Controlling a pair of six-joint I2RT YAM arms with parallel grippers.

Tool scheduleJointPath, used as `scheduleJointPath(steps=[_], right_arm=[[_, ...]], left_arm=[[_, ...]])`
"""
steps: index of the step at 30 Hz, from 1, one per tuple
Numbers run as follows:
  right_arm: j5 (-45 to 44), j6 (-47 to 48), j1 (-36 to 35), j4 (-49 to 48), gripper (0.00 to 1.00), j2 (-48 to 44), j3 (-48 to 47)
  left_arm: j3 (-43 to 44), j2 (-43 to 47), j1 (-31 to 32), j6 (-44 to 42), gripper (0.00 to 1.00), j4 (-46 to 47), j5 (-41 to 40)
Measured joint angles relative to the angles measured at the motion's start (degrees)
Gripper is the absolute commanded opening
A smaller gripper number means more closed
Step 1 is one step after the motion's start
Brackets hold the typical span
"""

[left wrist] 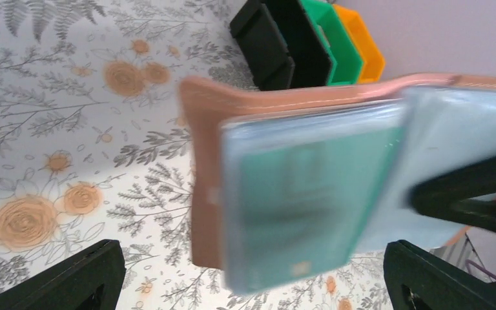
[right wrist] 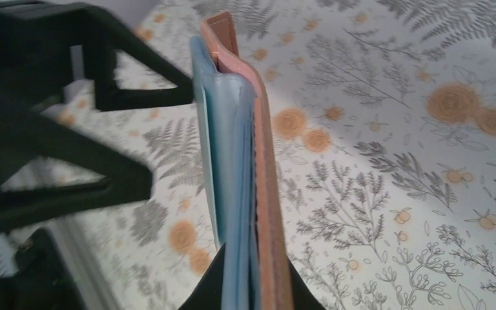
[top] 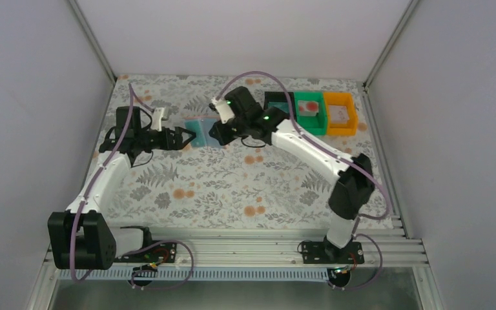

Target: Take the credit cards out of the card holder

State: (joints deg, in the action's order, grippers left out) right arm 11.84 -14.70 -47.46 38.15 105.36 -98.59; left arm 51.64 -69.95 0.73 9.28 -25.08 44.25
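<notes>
The card holder (top: 200, 134), salmon-tan outside (left wrist: 201, 161) and light blue inside (right wrist: 232, 168), is held up off the table, opened out. My right gripper (top: 218, 134) (right wrist: 253, 287) is shut on its right end, one finger on each face. A teal credit card (left wrist: 297, 194) sits in a pocket on the side facing my left wrist camera. My left gripper (top: 184, 137) (left wrist: 258, 287) stands wide open just left of the holder, its fingers (right wrist: 126, 177) apart in front of the holder's inner face and touching nothing.
Black (top: 278, 103), green (top: 310, 119) and orange (top: 340, 126) bins stand in a row at the back right. A white card with a red mark (top: 308, 107) lies in the green bin and a whitish card (top: 340, 116) in the orange one. Grey walls enclose the flowered table (top: 232, 187).
</notes>
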Motion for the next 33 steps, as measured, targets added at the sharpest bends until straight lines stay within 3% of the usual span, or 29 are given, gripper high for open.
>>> scheduleJointPath(steps=[10,13,18,23,33], right_arm=[[19.5,10.6,3.7,-1.5,0.04,-10.9,3.7],[23.4,12.5,4.2,-1.5,0.04,-11.2,3.7],[27.9,15.2,4.5,-1.4,0.04,-11.2,3.7],[29.6,17.9,5.4,0.2,0.04,-11.2,3.6],[31.5,21.0,7.2,2.5,0.04,-10.9,2.0]], left_arm=[[-1.3,4.8,-0.4,-0.9,0.99,3.8,14.3],[-2.0,7.1,-0.4,-1.6,0.92,4.0,17.9],[-3.1,10.2,-0.9,-2.7,0.70,4.2,23.8],[-3.1,11.3,-1.0,-6.7,0.66,1.9,30.7],[-3.0,11.0,-1.0,-11.4,0.09,-2.8,37.0]])
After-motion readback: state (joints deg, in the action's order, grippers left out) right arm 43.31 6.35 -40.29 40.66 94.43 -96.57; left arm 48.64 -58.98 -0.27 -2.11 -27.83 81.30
